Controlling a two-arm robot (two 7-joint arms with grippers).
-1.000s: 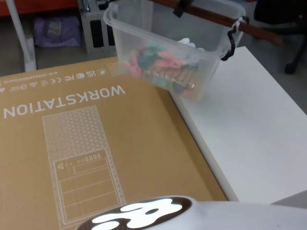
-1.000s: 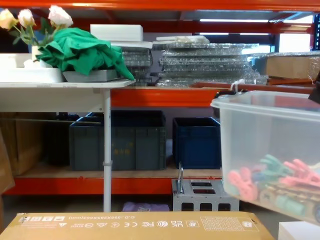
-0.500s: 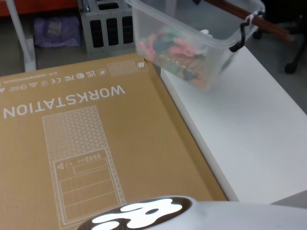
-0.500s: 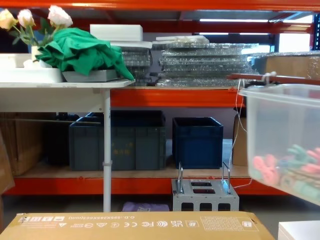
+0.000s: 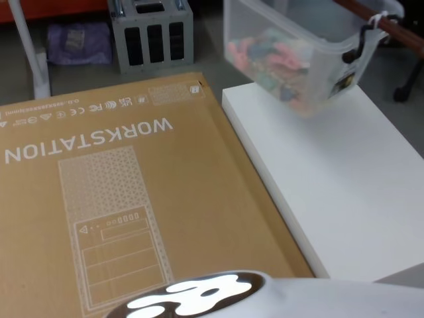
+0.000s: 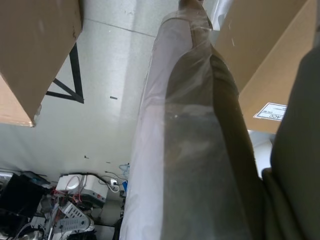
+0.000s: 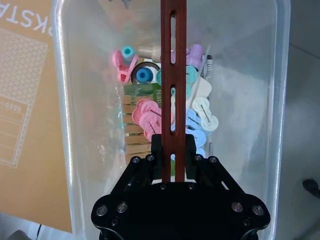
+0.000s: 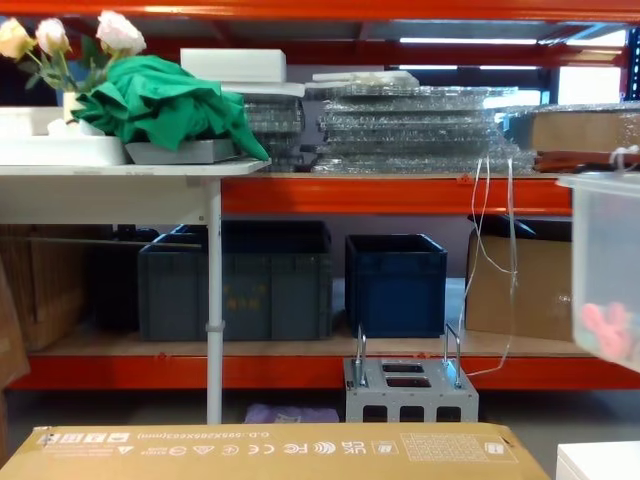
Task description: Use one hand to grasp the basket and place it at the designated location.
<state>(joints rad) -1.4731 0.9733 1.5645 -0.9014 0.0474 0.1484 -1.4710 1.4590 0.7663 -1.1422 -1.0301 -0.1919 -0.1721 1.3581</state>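
The basket (image 5: 298,56) is a translucent whitish tub holding pastel clips and small items. It hangs tilted above the far end of the white table (image 5: 344,179). In the right wrist view my right gripper (image 7: 173,149) is shut on the basket's reddish-brown slotted handle (image 7: 173,75), its black fingers (image 7: 156,150) pressing on both sides of the bar, with the tub (image 7: 80,110) hanging below. The chest view has the basket (image 8: 608,270) at its right edge, off the table.
A large cardboard box (image 5: 132,199) marked WORKSTATION lies left of the white table. A grey metal box (image 5: 151,30) stands on the floor beyond it, with dark blue crates (image 8: 395,285) on the shelf behind. The left wrist view faces a plastic-wrapped column (image 6: 185,150) between cardboard boxes.
The basket has moved to the right, from over the cardboard box's far corner to over the white table, and has slid toward the chest view's right edge.
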